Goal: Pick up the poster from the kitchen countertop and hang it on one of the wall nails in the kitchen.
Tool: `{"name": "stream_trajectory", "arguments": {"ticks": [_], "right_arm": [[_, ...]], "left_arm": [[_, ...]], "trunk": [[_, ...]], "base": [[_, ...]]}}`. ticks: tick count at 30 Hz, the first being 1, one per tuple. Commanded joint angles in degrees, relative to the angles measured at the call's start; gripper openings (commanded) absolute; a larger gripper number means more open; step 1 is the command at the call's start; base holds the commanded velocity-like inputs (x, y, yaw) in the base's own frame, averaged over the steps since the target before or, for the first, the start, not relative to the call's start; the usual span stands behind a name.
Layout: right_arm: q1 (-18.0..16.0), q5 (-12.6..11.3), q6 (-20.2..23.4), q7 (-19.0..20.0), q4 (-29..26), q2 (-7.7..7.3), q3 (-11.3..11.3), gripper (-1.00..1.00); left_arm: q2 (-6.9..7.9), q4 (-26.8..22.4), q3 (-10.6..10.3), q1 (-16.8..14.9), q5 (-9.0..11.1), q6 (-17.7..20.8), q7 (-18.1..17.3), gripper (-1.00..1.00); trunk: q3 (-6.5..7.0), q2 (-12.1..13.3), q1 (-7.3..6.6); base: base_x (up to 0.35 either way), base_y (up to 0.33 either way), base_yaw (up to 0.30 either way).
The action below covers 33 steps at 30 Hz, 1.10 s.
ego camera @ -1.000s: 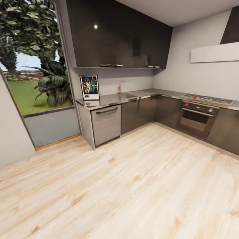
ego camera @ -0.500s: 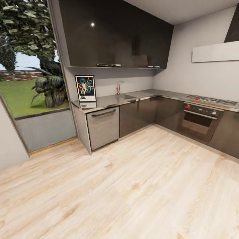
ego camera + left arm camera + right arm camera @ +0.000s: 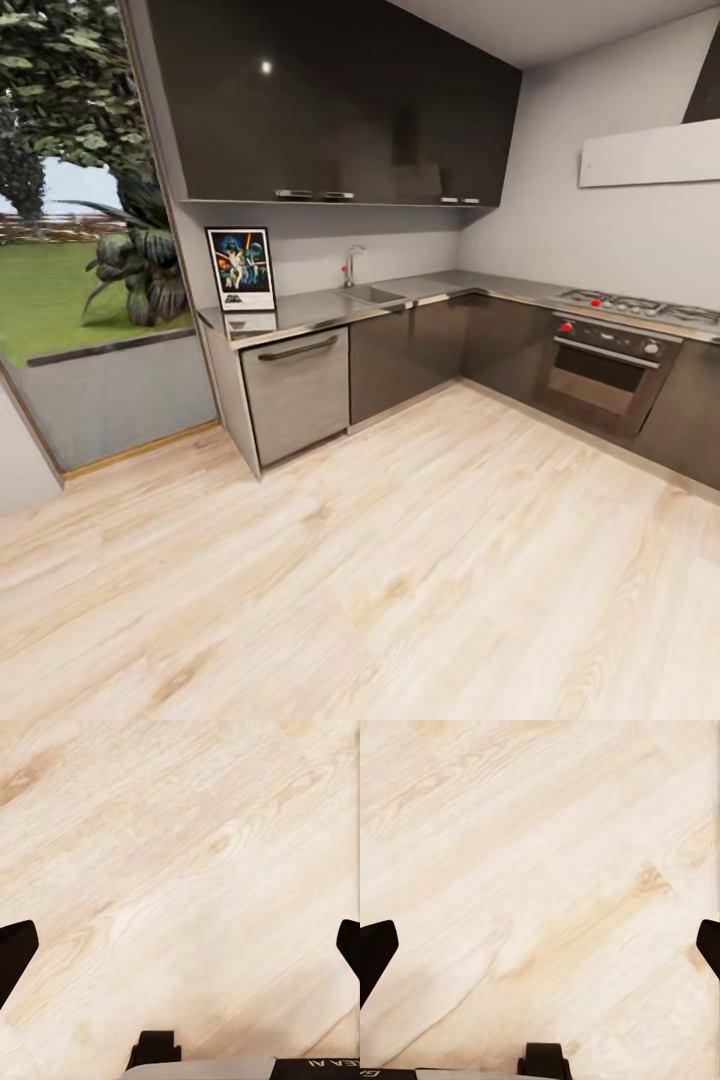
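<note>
Head view: the upright rectangular Star Wars poster with thin black frame and white border (image 3: 241, 268) stands on the left end of the long glossy grey metallic kitchen countertop (image 3: 300, 312), its back against the pale grey wall beneath the dark glossy upper cabinets (image 3: 330, 100). Its reflection shows on the slab just in front of it. Along the same run, to the right of the poster and apart from it, sit the inset rectangular sink (image 3: 372, 294) and the slim chrome tap (image 3: 350, 265). Below the poster's end of the countertop is a brushed grey dishwasher front with a dark bar handle (image 3: 297, 390). The countertop turns the corner and continues to the gas hob with red knobs (image 3: 640, 306) above the dark built-in oven (image 3: 605, 370). A large window showing grass and leafy plants (image 3: 70, 220) lies to the left of the cabinets. Light wood plank flooring (image 3: 400, 560) covers the foreground.

Compared with the earlier frames, the poster and sink sit further left in the picture and the window shows less; this is a shift of the camera, not of the objects. The poster keeps its place on the countertop.

Left wrist view: the left gripper (image 3: 180, 949) is spread wide, its black fingertips (image 3: 15, 952) at opposite edges, holding nothing above the flooring.

Right wrist view: the right gripper (image 3: 540, 952) is likewise spread wide and empty, black fingertips (image 3: 375, 952) apart over the flooring.
</note>
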Motion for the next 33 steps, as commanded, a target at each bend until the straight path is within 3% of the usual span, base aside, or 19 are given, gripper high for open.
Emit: {"name": "stream_trajectory", "arguments": {"ticks": [1, 33], "right_arm": [[-0.03, 0.06, -0.17, -0.01, 0.05, -0.02, 0.08, 1.00], [-0.03, 0.06, -0.15, -0.01, 0.05, -0.02, 0.08, 1.00]], "left_arm": [[-0.03, -0.08, 0.09, 0.02, 0.01, -0.07, -0.02, 1.00], [-0.03, -0.08, 0.09, 0.02, 0.00, -0.07, -0.02, 1.00]], "trunk": [[-0.04, -0.02, 0.03], [-0.04, -0.02, 0.03]], "base": [[0.280, -0.174, 0.000], [0.267, -0.190, 0.000]]}}
